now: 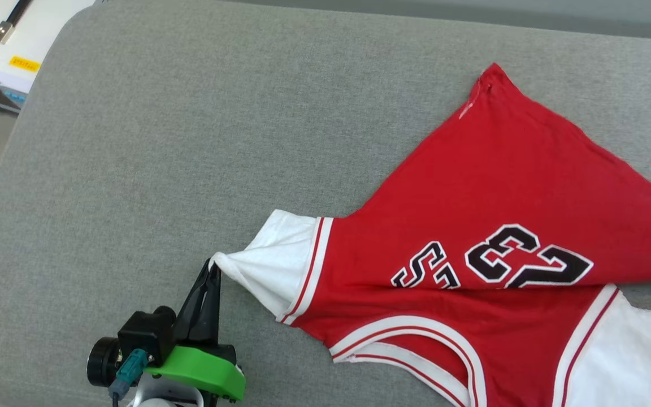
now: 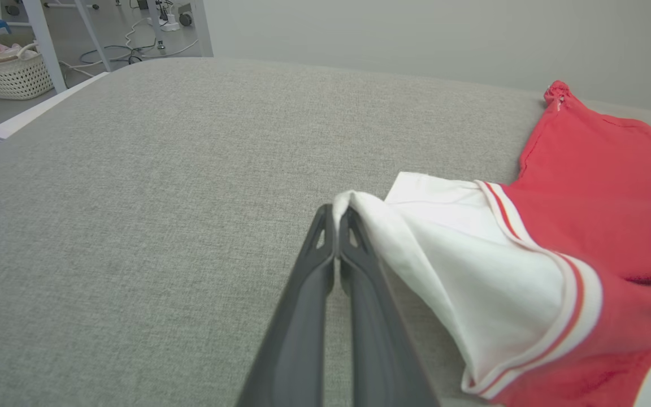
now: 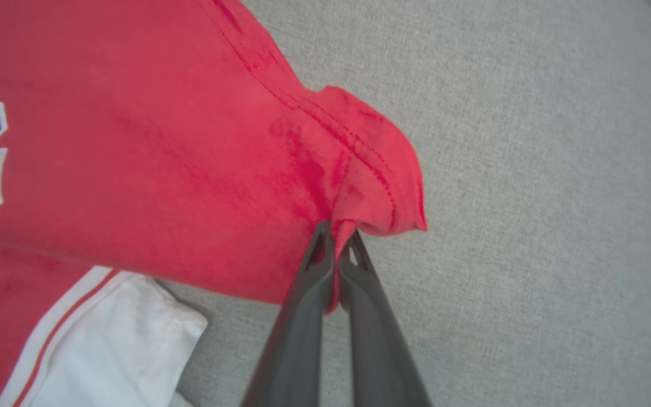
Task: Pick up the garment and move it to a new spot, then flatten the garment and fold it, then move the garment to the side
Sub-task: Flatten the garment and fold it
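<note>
The garment (image 1: 489,186) is a red jersey with white sleeves and a black "23" print, spread over the right half of a grey padded surface, its body partly folded over itself. My left gripper (image 1: 212,265) at the lower left is shut on the tip of the white left sleeve (image 2: 444,254), which is pulled to a point. The same grip shows in the left wrist view, with the gripper (image 2: 337,217) pinching the sleeve's edge. My right gripper (image 3: 337,234) is shut on a bunched red hem corner of the garment (image 3: 190,158), lifted a little off the surface.
The grey padded surface (image 1: 190,141) stretches wide to the left and far side. A white table edge (image 1: 3,51) stands beyond its far left corner. A white basket (image 2: 9,73) and cables lie on the floor past the surface.
</note>
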Tool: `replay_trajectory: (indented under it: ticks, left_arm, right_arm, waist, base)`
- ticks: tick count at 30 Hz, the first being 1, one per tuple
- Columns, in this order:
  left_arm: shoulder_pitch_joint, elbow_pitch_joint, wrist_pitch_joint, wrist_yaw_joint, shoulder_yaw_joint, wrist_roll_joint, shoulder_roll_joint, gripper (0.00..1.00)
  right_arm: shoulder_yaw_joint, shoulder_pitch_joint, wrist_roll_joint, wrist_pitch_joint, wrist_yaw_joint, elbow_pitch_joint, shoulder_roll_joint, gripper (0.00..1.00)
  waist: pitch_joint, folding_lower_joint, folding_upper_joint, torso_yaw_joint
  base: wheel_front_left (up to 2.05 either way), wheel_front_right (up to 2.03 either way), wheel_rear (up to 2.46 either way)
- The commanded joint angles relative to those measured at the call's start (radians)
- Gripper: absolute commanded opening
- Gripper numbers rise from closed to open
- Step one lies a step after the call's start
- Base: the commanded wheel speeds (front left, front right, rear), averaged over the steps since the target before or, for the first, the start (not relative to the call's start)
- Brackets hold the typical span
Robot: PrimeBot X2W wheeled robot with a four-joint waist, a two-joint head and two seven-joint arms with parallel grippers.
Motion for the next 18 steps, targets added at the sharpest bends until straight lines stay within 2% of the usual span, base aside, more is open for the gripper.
replay_trajectory:
  ticks: [1, 8, 14, 15, 16, 17, 18]
  left_arm:
    - [0.015, 0.003, -0.006, 0.003, 0.006, 0.008, 0.006, 0.00]
    - [0.022, 0.010, -0.006, 0.000, 0.012, 0.009, 0.009, 0.00]
    - [0.021, 0.016, -0.006, -0.002, 0.012, 0.010, 0.010, 0.00]
    - [0.022, 0.016, -0.006, -0.002, 0.013, 0.010, 0.011, 0.00]
    - [0.023, 0.016, -0.006, -0.002, 0.015, 0.010, 0.011, 0.00]
    - [0.025, 0.017, -0.006, -0.002, 0.015, 0.010, 0.012, 0.00]
    - [0.026, 0.016, -0.006, -0.002, 0.016, 0.010, 0.013, 0.00]
  right_arm:
    - [-0.026, 0.063, -0.005, -0.009, -0.001, -0.009, 0.023, 0.00]
    - [-0.122, 0.352, -0.025, 0.006, -0.001, -0.028, 0.170, 0.00]
    - [-0.123, 0.456, -0.042, 0.004, -0.001, 0.010, 0.285, 0.00]
    - [-0.126, 0.453, -0.045, -0.006, -0.001, 0.012, 0.296, 0.12]
    - [-0.132, 0.445, -0.050, -0.020, -0.001, 0.013, 0.305, 0.76]
    - [-0.140, 0.437, -0.051, -0.030, -0.001, 0.012, 0.309, 1.00]
    - [-0.150, 0.425, -0.055, -0.043, -0.001, 0.008, 0.311, 1.00]
  waist:
    - [-0.049, 0.0001, 0.0000, -0.047]
    - [-0.064, 0.0001, 0.0000, -0.053]
    - [-0.065, 0.0001, 0.0000, -0.051]
    - [-0.066, 0.0001, 0.0000, -0.053]
    - [-0.068, 0.0001, 0.0000, -0.056]
    - [-0.069, 0.0001, 0.0000, -0.058]
    - [-0.071, 0.0001, 0.0000, -0.060]
  base:
    - [0.00, 0.00, 0.00]
    - [0.00, 0.00, 0.00]
    - [0.00, 0.00, 0.00]
    - [0.00, 0.00, 0.00]
    - [0.00, 0.00, 0.00]
    - [0.00, 0.00, 0.00]
    - [0.00, 0.00, 0.00]
